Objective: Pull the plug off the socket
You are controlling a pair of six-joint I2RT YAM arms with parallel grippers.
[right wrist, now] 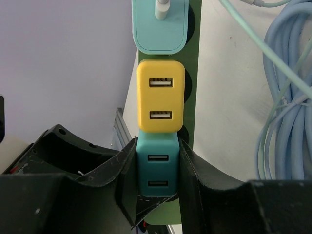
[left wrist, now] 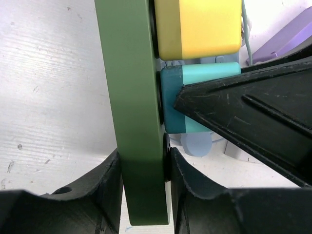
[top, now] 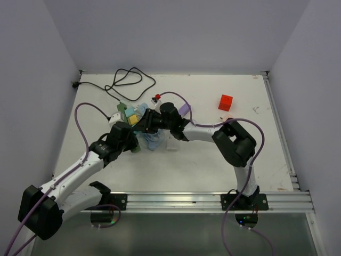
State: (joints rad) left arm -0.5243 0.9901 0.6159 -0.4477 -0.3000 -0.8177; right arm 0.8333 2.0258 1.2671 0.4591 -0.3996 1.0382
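Jaws of the left gripper (left wrist: 144, 178) are clamped on the green socket strip (left wrist: 129, 73). Right gripper (right wrist: 157, 181) jaws pinch the teal plug (right wrist: 156, 158), seated beside a yellow plug (right wrist: 160, 97).

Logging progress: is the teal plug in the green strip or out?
In. The teal plug sits flush against the green strip, right gripper shut on it.

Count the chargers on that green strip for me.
3: pale teal charger at top, yellow charger in the middle, dark teal charger at bottom in the right gripper. Others may be hidden.
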